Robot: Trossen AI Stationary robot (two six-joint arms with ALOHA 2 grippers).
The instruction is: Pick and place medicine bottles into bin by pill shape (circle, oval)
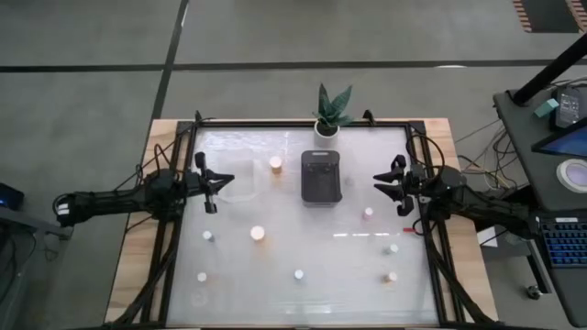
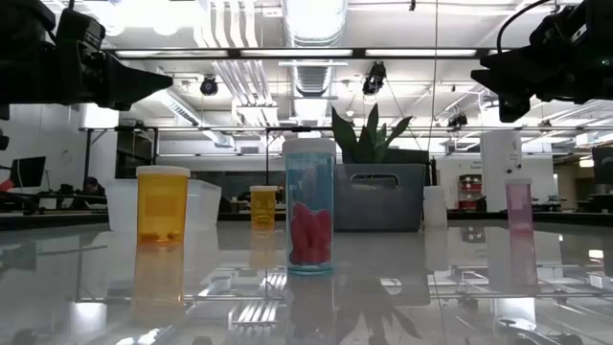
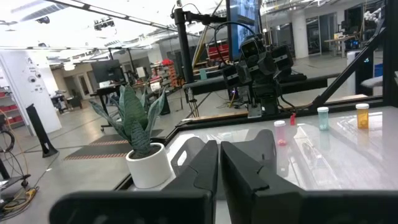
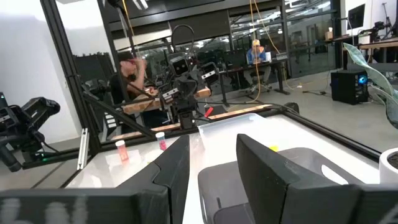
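Several small white-capped medicine bottles stand upright on the glossy table: an orange one (image 1: 275, 163) by the far middle, an orange one (image 1: 258, 234) in the middle, a pinkish one (image 1: 369, 213) to the right, and blue and orange ones (image 1: 208, 236) (image 1: 299, 273) (image 1: 392, 276) nearer the front. In the low view a thin bottle with red pills (image 2: 309, 206) stands closest. My left gripper (image 1: 220, 186) (image 3: 219, 168) hangs shut and empty over the table's left side. My right gripper (image 1: 378, 181) (image 4: 211, 162) hangs open and empty over the right side.
A dark bin (image 1: 321, 176) stands at the far middle, with a clear bin (image 1: 237, 180) to its left. A potted green plant (image 1: 328, 115) stands at the far edge. A black frame (image 1: 426, 183) runs around the table. A person (image 4: 127, 71) shows beyond the table.
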